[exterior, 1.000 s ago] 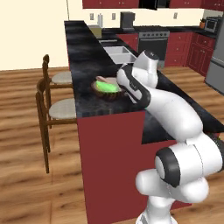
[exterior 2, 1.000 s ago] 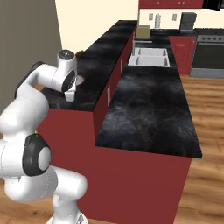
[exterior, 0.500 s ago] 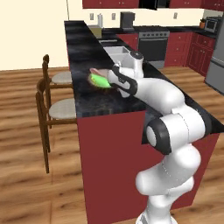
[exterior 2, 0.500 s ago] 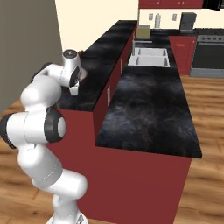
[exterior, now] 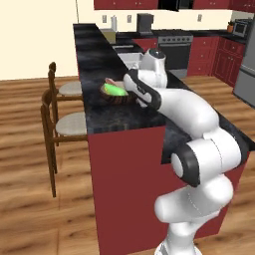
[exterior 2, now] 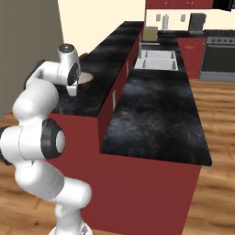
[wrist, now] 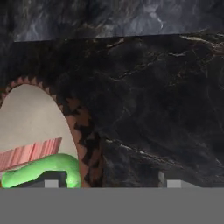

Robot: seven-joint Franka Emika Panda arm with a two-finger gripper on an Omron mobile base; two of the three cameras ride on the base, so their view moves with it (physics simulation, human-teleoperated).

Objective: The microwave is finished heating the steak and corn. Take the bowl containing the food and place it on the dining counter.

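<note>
The dark brown bowl (exterior: 119, 98) rests on the glossy black dining counter (exterior: 107, 118), near its right edge. Inside it lie the green corn (exterior: 115, 89) and the pinkish steak (exterior: 110, 81). My gripper (exterior: 131, 93) hangs over the bowl's right side. In the hand view the gripper (wrist: 113, 183) is open. One fingertip (wrist: 51, 183) stands inside the bowl (wrist: 85, 131) by the corn (wrist: 43, 168) and the steak (wrist: 29, 154). The other stands outside over bare counter (wrist: 153, 87). From the right, my hand covers most of the bowl (exterior 2: 86, 81).
Two wooden stools (exterior: 69, 124) stand along the island's left side. A lower black counter (exterior 2: 156, 105) with a white sink (exterior 2: 158, 59) runs to the right of the island. A black stove (exterior: 174, 45) sits at the back.
The jaws have opened from shut and let go of the bowl's rim. The bowl now sits on the dining counter, and my arm has stretched out over it.
</note>
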